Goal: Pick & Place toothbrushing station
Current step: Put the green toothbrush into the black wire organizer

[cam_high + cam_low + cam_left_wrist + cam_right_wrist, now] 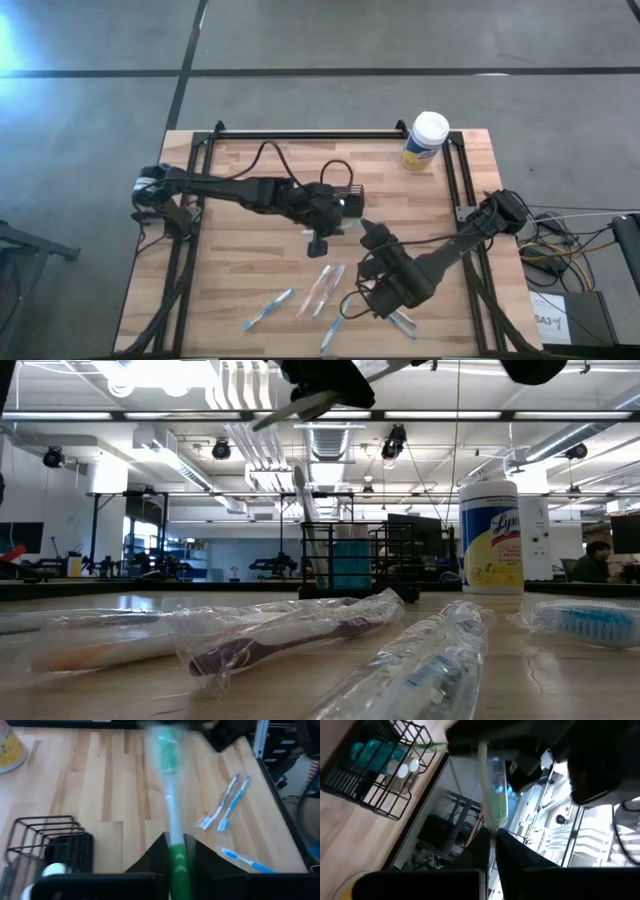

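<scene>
Pinched thin in the left gripper (318,238), above the middle of the tabletop (250,270): a green toothbrush (172,820) in clear wrap, fingers pressed onto its handle and the bristle end pointing away from the wrist. Clamped on the same slim stem from the far end, apparently, by the right gripper (491,837), pressed together just beside its partner. Looks like a hand-over in mid-air, held high so that the brush can be turned upright and taken by one end. Just behind the pair, the toothbrushing station (345,200), a low black wire caddy standing on the wood, already stocked with something teal and a couple of white-topped pieces; kept close, probably, so that the drop needs only a short reach. Nearer the front edge, several more wrapped toothbrushes (322,288), lying flat and loosely fanned, well apart from the caddy and not yet dealt with. Toward the far right corner, a white-lidded yellow-and-blue canister (426,140), upright and out of the arms' way.
</scene>
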